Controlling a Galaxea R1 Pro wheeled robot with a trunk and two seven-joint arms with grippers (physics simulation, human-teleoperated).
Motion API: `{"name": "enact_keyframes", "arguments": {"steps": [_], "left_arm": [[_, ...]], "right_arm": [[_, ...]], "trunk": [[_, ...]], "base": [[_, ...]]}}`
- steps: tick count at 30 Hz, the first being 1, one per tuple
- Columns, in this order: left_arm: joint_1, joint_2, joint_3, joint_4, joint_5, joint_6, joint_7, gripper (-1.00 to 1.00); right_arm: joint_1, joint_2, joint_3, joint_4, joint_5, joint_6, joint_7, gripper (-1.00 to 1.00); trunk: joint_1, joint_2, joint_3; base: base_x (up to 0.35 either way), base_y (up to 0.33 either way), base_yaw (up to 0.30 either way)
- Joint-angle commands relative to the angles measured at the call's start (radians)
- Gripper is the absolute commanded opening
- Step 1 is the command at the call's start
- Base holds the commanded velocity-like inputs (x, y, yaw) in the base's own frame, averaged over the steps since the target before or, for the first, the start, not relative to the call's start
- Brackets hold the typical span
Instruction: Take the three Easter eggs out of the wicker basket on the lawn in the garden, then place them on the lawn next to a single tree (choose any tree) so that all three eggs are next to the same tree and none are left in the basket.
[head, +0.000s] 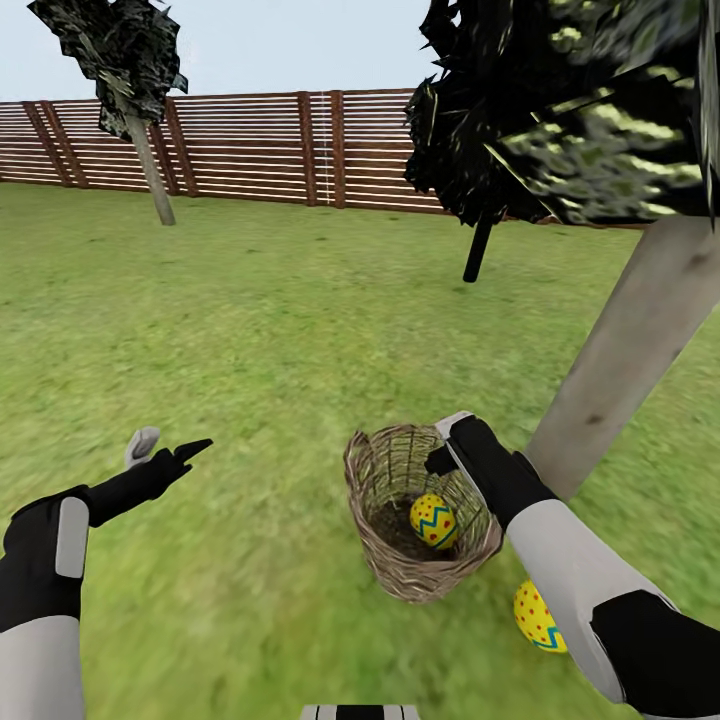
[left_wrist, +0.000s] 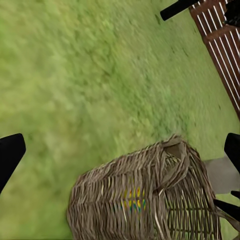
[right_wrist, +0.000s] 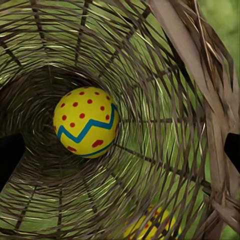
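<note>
Two arms reach over the lawn (head: 250, 330). At far left, the left gripper (head: 168, 450) hovers above bare grass, fingers spread wide, nothing between them, well apart from the basket. Behind it stands a slim-trunked tree (head: 150, 165) before the brown slat fence (head: 250, 145). Centre right, the wicker basket (head: 415, 520) rests on the grass, tilted. One Easter egg (head: 433, 520) lies inside at the bottom, yellow with a blue zigzag and red dots. The right gripper (head: 450, 445) sits at the basket's rim; right wrist view looks down into the weave at that egg (right_wrist: 86, 121), finger tips dark at both edges, parted, gripping nothing. A second egg (head: 537, 617) lies on the grass just beside the basket, near the thick pale trunk (head: 630, 350). A thin black trunk (head: 478, 248) stands behind.
</note>
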Motion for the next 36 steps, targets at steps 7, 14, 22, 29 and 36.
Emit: {"name": "enact_keyframes", "arguments": {"steps": [7,14,22,29,36], "left_arm": [[-0.001,0.001,0.0,0.0,-0.003,0.006,-0.006,1.0],[-0.001,0.001,-0.001,0.002,-0.004,0.005,-0.004,1.0],[-0.001,0.001,-0.001,0.008,-0.004,0.004,-0.005,1.0],[-0.001,0.001,-0.001,0.011,-0.004,0.004,-0.006,1.0],[-0.001,0.001,-0.001,0.012,-0.004,0.004,-0.005,1.0]], "right_arm": [[-0.009,0.0,0.002,0.018,0.045,-0.009,0.013,1.0],[-0.012,0.001,0.001,0.07,0.105,-0.108,0.017,1.0],[-0.011,0.002,0.003,0.079,0.131,-0.173,0.017,1.0],[-0.01,0.005,0.003,0.08,0.135,-0.177,0.017,1.0],[-0.011,0.005,0.001,0.141,0.137,-0.189,0.016,1.0]], "trunk": [[0.002,-0.002,-0.02],[0.005,-0.003,-0.047],[0.009,-0.005,-0.078],[0.012,-0.007,-0.105],[0.015,-0.008,-0.132]], "base": [[0.002,-0.001,0.0],[0.0,0.0,0.0],[0.0,0.0,0.0],[0.0,0.0,0.0],[0.0,0.0,0.0]]}}
